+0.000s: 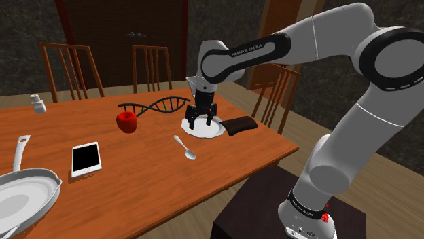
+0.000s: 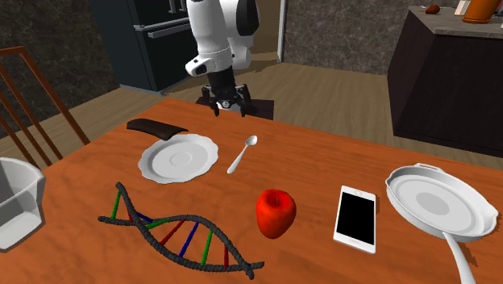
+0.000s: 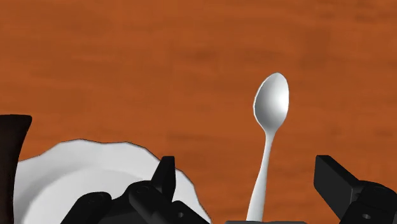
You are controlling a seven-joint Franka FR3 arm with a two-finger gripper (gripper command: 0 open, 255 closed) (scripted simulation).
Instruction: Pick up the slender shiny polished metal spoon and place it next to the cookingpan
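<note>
Just beside the white plate [image 2: 177, 157], on the wooden table [image 1: 136, 176], lies the pale spoon [image 2: 242, 153]. The gripper [image 1: 203, 123] hovers above the plate's rim, jaws apart, clasping nothing. The white frying pan [image 2: 439, 202] sits well apart from the plate.

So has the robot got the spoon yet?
Not yet. Nothing looks done: the spoon lies on the table, far from the pan. In hand: the open hand hangs above the spoon's handle end, not touching it. Left: grab it, lift it and set it beside the pan.
</note>
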